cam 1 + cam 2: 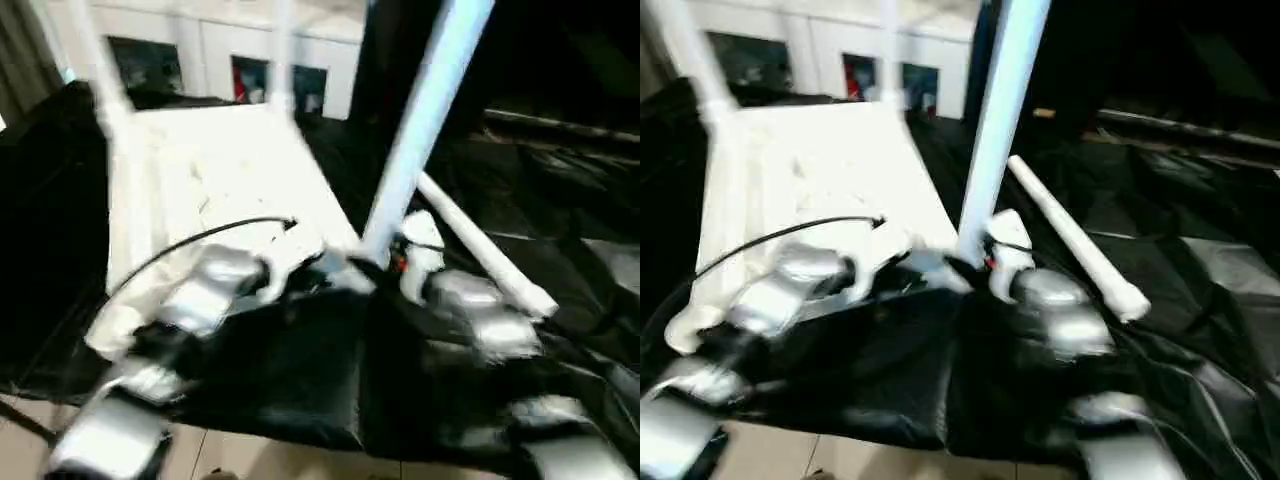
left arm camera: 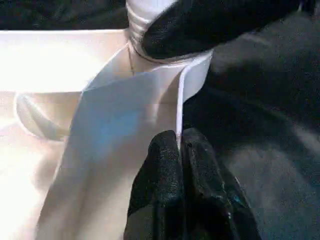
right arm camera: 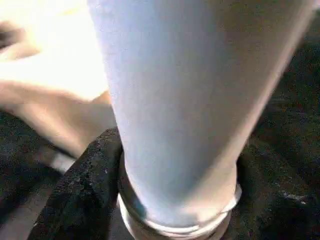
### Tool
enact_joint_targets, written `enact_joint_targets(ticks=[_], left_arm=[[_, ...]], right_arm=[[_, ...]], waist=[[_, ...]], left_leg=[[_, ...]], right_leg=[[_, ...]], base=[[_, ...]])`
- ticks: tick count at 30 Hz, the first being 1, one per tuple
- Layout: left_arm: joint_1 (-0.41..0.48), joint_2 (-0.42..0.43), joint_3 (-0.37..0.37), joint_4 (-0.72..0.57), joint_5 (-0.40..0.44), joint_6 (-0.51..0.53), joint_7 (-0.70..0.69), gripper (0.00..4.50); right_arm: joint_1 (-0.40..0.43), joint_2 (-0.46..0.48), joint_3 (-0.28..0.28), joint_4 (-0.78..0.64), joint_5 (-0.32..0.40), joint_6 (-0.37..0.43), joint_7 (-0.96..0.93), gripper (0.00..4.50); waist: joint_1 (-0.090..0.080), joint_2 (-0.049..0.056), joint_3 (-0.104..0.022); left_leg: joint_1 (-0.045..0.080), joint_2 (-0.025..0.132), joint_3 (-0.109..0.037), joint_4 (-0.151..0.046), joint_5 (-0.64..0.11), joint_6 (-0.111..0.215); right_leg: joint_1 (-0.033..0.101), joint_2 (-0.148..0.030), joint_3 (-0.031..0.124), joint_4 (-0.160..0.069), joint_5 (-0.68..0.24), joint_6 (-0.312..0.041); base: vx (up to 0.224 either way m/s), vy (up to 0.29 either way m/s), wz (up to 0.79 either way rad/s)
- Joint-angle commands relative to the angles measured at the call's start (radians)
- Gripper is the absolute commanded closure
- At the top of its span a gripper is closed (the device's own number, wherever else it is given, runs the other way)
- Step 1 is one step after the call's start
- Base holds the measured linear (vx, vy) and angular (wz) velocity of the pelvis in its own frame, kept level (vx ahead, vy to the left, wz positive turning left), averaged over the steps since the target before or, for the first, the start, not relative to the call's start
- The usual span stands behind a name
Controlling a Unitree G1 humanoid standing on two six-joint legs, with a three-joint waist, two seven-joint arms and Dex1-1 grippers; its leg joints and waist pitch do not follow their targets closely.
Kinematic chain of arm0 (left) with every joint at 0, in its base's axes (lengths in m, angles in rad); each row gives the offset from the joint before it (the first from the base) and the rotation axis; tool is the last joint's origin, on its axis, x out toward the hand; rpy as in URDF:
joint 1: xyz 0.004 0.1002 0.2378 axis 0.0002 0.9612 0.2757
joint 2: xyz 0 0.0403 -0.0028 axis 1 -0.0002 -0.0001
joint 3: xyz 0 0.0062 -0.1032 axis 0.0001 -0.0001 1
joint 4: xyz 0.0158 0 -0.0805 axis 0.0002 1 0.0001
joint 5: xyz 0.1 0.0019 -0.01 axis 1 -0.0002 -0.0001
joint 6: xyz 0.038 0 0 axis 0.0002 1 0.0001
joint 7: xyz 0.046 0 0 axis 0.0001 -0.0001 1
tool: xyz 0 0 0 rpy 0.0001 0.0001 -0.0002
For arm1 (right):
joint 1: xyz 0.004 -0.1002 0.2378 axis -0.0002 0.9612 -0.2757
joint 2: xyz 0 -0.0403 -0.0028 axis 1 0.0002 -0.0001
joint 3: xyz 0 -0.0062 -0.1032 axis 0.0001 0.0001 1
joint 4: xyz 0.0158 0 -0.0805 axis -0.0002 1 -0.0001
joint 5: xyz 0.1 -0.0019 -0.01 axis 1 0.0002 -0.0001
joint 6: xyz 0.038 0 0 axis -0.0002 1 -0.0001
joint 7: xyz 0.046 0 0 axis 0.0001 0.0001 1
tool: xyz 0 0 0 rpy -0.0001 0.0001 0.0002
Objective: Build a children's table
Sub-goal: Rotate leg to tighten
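Tabletop (image 1: pixel 225 185) upside down on the black cloth (image 1: pixel 560 250), white, rim up, reaching away from the robot. Two legs upright in the far corner sockets: far-left leg (image 1: pixel 95 60), far-right leg (image 1: pixel 281 50). Third leg (image 1: pixel 1002 110) standing at the near right corner, tilted slightly, lower end at the socket. Fourth leg (image 1: pixel 1075 240) lying loose on the cloth just right of the tabletop, running diagonally toward the near right.

Left gripper (image 2: pixel 180 150) at the tabletop's near right corner, fingers (image 2: pixel 160 170) pressed together, pinching the thin raised rim between them. Black cable (image 1: pixel 200 240) arcing over the left forearm above the tabletop.

Right gripper (image 3: pixel 175 200) clamped around the base of the third leg, one black finger on each side of the tube just above its ridged end, as seen in the right wrist view. Same gripper visible in the left wrist view, wrapped around the leg's ridged end at the corner socket.
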Motion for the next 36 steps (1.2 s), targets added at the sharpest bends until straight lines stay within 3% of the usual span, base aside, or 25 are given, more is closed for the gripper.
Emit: enact_joint_targets(ticks=[1, 6, 9, 14, 18, 20, 21, 24, 26, 29, 33, 36], left_arm=[[-0.029, -0.037, 0.026, 0.026, 0.022, 0.033, 0.127, 4.5], [-0.039, -0.098, 0.017, 0.03, 0.021, 0.042, 0.146, 4.5], [-0.034, -0.094, 0.011, 0.025, 0.018, 0.032, 0.128, 4.5], [-0.027, -0.076, 0.004, 0.02, 0.014, 0.013, 0.097, 4.5], [-0.014, -0.039, -0.003, -0.003, 0.005, -0.024, 0.022, 4.5], [-0.005, -0.021, -0.008, -0.019, -0.001, -0.043, -0.018, 4.5], [0.003, -0.007, -0.01, -0.034, -0.004, -0.043, -0.046, 4.5], [0.029, 0.041, -0.02, -0.076, -0.025, -0.067, -0.144, 4.5], [0.045, 0.065, -0.027, -0.102, -0.042, -0.095, -0.201, 4.5], [0.074, 0.103, -0.038, -0.151, -0.076, -0.126, -0.297, 4.5], [0.094, 0.149, -0.044, -0.186, -0.096, -0.12, -0.375, 4.5], [0.1, 0.159, -0.042, -0.195, -0.1, -0.118, -0.395, 4.5]], right_arm=[[0.017, 0.066, 0.01, 0.108, -0.016, 0.054, -0.105, 1.76], [-0.02, 0.127, 0.018, 0.166, -0.019, 0.011, -0.117, 1.76], [-0.025, 0.128, 0.008, 0.167, -0.007, 0.007, -0.097, 1.04], [-0.032, 0.112, 0.011, 0.16, -0.013, -0.012, -0.062, 0.97], [-0.033, 0.046, 0.026, 0.109, -0.01, -0.023, 0.056, 0.97], [-0.028, 0.011, 0.043, 0.083, -0.02, -0.031, 0.103, 0.97], [-0.022, -0.021, 0.058, 0.057, -0.025, -0.037, 0.148, 0.97], [0.008, -0.117, 0.094, -0.042, -0.02, -0.036, 0.3, 0.97], [0.025, -0.154, 0.105, -0.084, -0.015, -0.035, 0.364, 0.97], [0.053, -0.205, 0.121, -0.139, -0.006, -0.033, 0.456, 0.97], [0.085, -0.262, 0.135, -0.197, 0.025, -0.027, 0.574, 0.97], [0.088, -0.269, 0.137, -0.211, 0.041, -0.021, 0.599, 0.97]], waist=[[0.002, 0.013, -0.047], [-0.005, 0.014, -0.05], [-0.005, 0.013, -0.052], [-0.005, 0.013, -0.051], [-0.006, 0.012, -0.051], [-0.004, 0.01, -0.056], [-0.003, 0.016, -0.057], [0.0, 0.011, -0.062], [0.002, 0.011, -0.064], [0.006, 0.012, -0.059], [0.017, 0.016, -0.055], [0.017, 0.016, -0.054]], left_leg=[[0.001, 0.021, -0.004, -0.072, -0.239, -0.027], [-0.003, 0.021, -0.003, -0.072, -0.231, -0.007], [-0.005, 0.021, -0.002, -0.071, -0.207, 0.007], [-0.006, 0.021, -0.002, -0.072, -0.209, 0.017], [-0.007, 0.021, -0.001, -0.07, -0.207, 0.027], [-0.009, 0.022, 0.001, -0.066, -0.154, 0.044], [-0.01, 0.021, 0.001, -0.064, -0.136, 0.049], [-0.011, 0.019, 0.005, -0.055, -0.06, 0.097], [-0.011, 0.018, 0.006, -0.053, -0.046, 0.11], [-0.01, 0.024, 0.006, -0.055, -0.08, 0.126], [-0.001, 0.027, 0.01, -0.058, -0.118, 0.101], [-0.003, 0.026, 0.009, -0.06, -0.132, 0.085]], right_leg=[[0.037, -0.057, 0.054, -0.097, -0.294, -0.159], [0.037, -0.052, 0.055, -0.092, -0.212, -0.169], [0.041, -0.05, 0.055, -0.087, -0.152, -0.181], [0.042, -0.051, 0.056, -0.087, -0.147, -0.194], [0.044, -0.051, 0.057, -0.089, -0.152, -0.194], [0.048, -0.05, 0.058, -0.079, -0.064, -0.211], [0.049, -0.05, 0.058, -0.075, -0.033, -0.219], [0.054, -0.046, 0.059, -0.061, 0.119, -0.26], [0.053, -0.046, 0.059, -0.058, 0.152, -0.269], [0.05, -0.047, 0.058, -0.06, 0.116, -0.278], [0.041, -0.044, 0.062, -0.064, 0.057, -0.282], [0.041, -0.044, 0.063, -0.065, 0.036, -0.274]], base=[[0.0, 0.0, 0.0], [0.0, 0.0, 0.0], [0.0, 0.0, 0.0], [0.0, 0.0, 0.0], [0.0, 0.0, 0.0], [0.0, 0.0, 0.0], [0.0, 0.0, 0.0], [0.0, 0.0, 0.0], [0.0, 0.0, 0.0], [0.0, 0.0, 0.0], [0.0, 0.0, 0.0], [0.0, 0.0, 0.0]])
